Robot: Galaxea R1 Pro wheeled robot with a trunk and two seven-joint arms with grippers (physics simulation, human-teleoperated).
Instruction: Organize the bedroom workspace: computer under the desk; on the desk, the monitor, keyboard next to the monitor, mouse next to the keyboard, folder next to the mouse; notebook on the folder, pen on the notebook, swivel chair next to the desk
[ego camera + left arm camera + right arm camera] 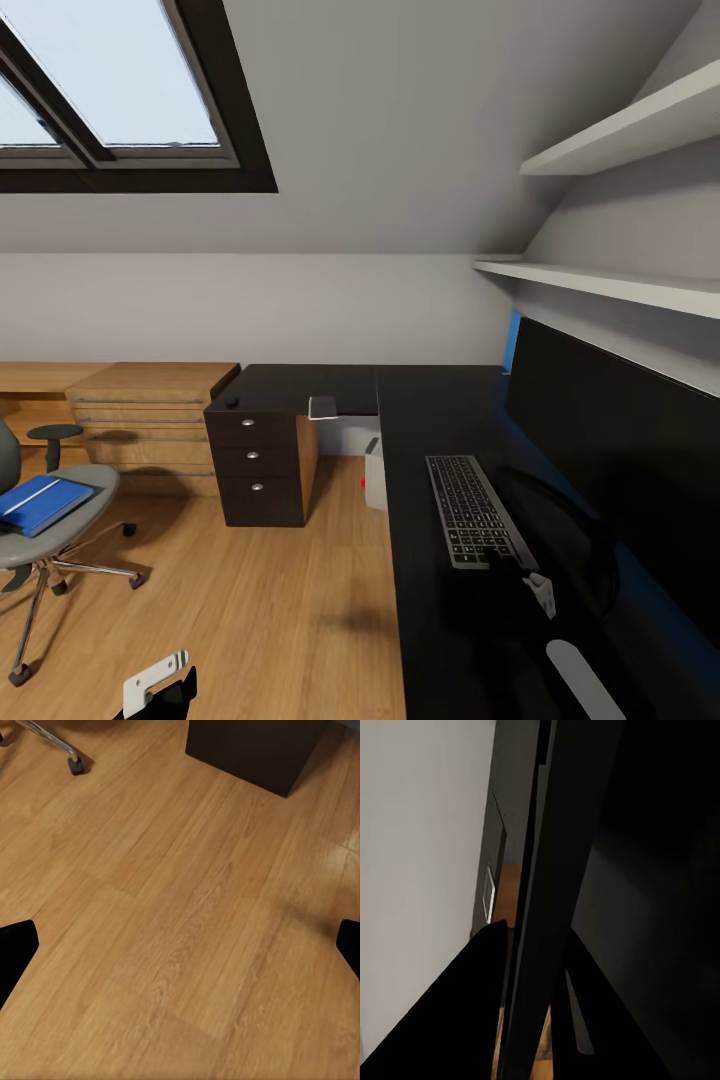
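Note:
The black monitor (620, 450) stands on the black desk (430, 400) at the right. The grey keyboard (468, 508) lies in front of it. My right gripper (535, 590) is low at the keyboard's near end; in the right wrist view its dark fingers (472, 1005) flank the keyboard's thin edge (540, 870), shut on it. The white computer (375, 475) stands under the desk. On the swivel chair (85, 500), at the left, lies the blue folder (40, 502). My left gripper (160, 685) hangs open over the wooden floor (180, 907).
A dark drawer unit (258, 465) stands under the desk's left wing, with a small dark object (232, 402) and a pale flat item (322, 406) on top. Wooden drawers (150, 420) line the far wall. White shelves (620, 285) hang above the monitor. A chair caster (75, 763) is nearby.

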